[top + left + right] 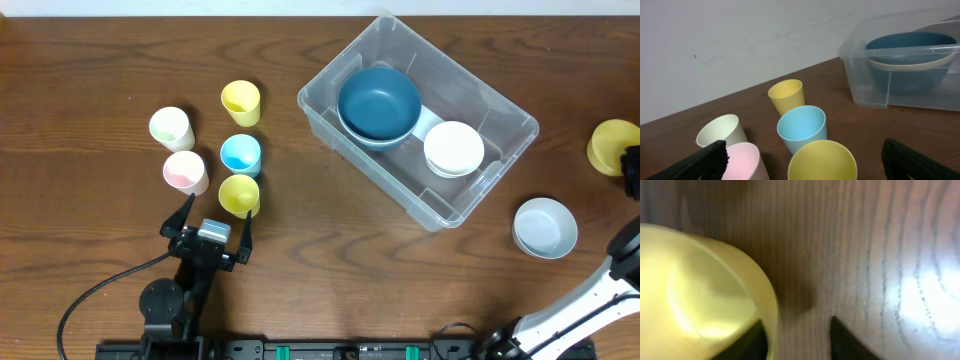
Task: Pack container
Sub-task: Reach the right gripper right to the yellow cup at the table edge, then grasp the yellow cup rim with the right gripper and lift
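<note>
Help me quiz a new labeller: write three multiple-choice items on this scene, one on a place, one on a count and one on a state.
1. Where is the dark blue bowl?
A. on the bare table
B. in the clear bin
C. upside down on a cup

2. How many cups stand left of the bin?
A. three
B. four
C. five

3. How are the left fingers?
A. spread open, holding nothing
B. shut on a cup
C. out of view

Answers:
1 B: it sits nested in a pale bowl inside the bin walls.
2 C: a cream cup, yellow cup, pink cup, light blue cup and lime cup.
3 A: the left wrist view shows both fingers wide apart, with the cups ahead of them untouched.
</note>
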You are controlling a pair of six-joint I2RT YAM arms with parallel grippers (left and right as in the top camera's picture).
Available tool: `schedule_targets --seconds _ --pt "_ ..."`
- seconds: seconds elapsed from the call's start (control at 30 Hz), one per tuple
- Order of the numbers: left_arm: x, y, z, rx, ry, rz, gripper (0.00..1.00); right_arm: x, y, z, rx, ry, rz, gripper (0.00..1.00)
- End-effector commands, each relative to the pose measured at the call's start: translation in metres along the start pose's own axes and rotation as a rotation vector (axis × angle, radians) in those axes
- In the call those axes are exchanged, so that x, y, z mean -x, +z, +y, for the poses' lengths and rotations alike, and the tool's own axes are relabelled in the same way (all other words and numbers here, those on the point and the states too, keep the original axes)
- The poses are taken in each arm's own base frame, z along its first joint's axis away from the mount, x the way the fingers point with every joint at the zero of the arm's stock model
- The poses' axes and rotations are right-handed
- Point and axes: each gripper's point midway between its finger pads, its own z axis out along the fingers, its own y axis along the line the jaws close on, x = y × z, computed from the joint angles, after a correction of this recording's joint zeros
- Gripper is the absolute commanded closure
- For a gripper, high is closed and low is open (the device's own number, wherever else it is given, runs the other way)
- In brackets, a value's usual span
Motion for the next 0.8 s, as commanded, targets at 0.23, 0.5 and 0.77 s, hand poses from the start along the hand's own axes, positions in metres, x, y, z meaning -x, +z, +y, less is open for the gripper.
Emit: schedule_targets --seconds 0.23,0.5,0.77 --pt "-0.015 0.001 -0.004 -0.018 -0.005 0.042 0.02 0.005 0.003 -0.010 -0.021 0.022 0.001 0.98" --pt "-0.015 0.001 -0.004 -0.018 -0.005 0.042 0.02 0.001 -0.002 0.000 0.025 -0.005 0.038 0.98" --pt "-0.015 0.001 -0.004 -0.018 -0.005 0.042 0.02 0.010 -0.097 0.078 0.337 -0.135 0.092 0.99"
